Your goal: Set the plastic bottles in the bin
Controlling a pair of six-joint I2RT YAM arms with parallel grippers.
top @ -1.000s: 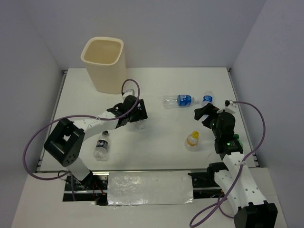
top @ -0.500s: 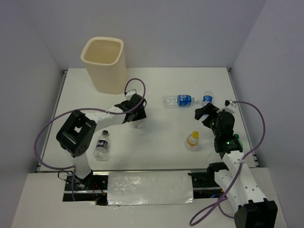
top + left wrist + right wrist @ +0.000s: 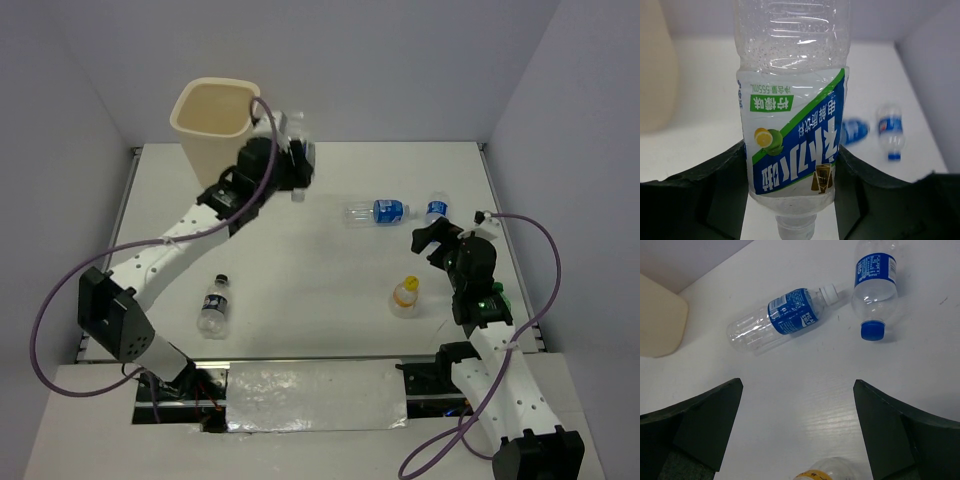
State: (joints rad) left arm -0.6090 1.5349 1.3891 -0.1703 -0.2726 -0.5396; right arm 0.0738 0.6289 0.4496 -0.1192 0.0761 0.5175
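My left gripper (image 3: 287,162) is raised beside the bin (image 3: 214,112), a tall cream wastebasket at the table's back left. It is shut on a clear bottle with a green, white and blue label (image 3: 792,145), held cap down between the black fingers (image 3: 715,195). A blue-labelled bottle (image 3: 378,211) and a blue-capped one (image 3: 436,208) lie at the back right. My right gripper (image 3: 430,240) hovers open just in front of them, with nothing between its fingers. An orange-capped bottle (image 3: 404,297) stands near it, and a black-capped bottle (image 3: 215,304) lies front left.
The bin's side (image 3: 655,75) fills the left edge of the left wrist view. In the right wrist view the two blue-labelled bottles (image 3: 785,317) (image 3: 874,282) lie ahead and the orange-capped bottle (image 3: 825,474) sits at the bottom edge. White walls enclose the table.
My left gripper closed on the green-labelled bottle on the table, then lifted it up and back to beside the bin's rim. The right arm has not moved.
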